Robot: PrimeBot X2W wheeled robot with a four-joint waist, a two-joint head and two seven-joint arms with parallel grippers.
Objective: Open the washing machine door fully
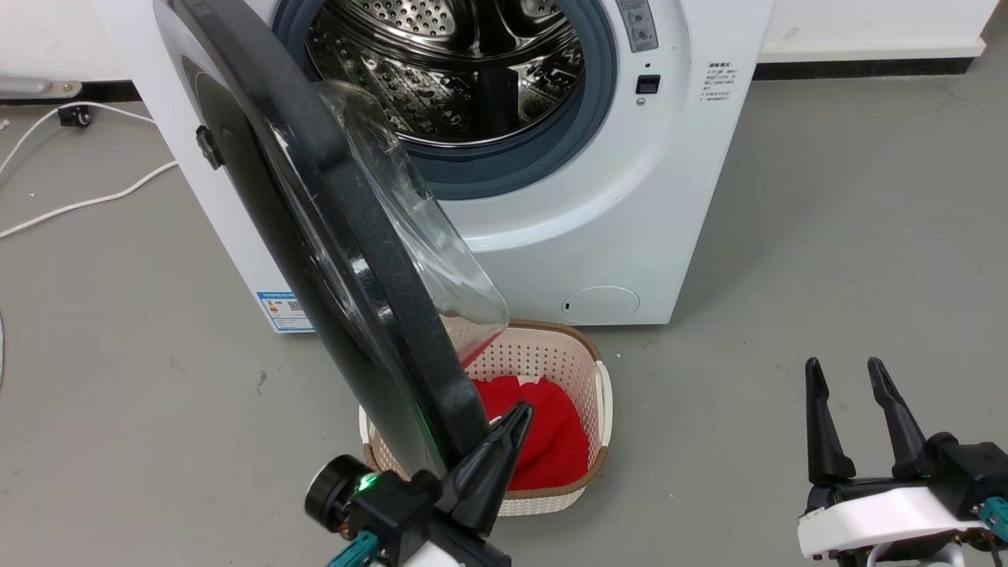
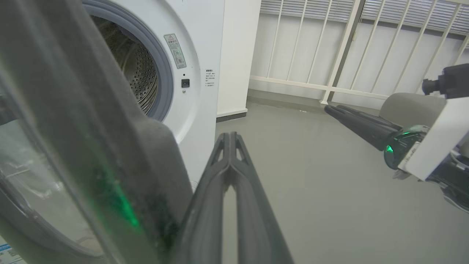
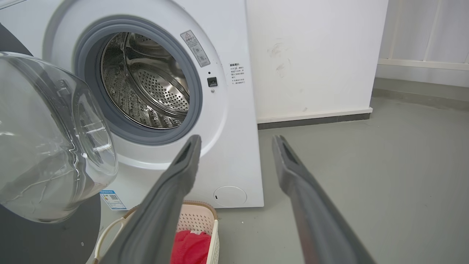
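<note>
L pincer [image 2: 229, 137] shut beside door [image 1: 339, 236] rim; R pincer [image 1: 843, 364] open, empty.

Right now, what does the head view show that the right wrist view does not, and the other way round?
Head view adds the white cable on the floor and the shut left gripper beside the door. Right wrist view adds a white railing. Both share the washing machine, that open door, the basket of red cloth and the open right gripper.
</note>
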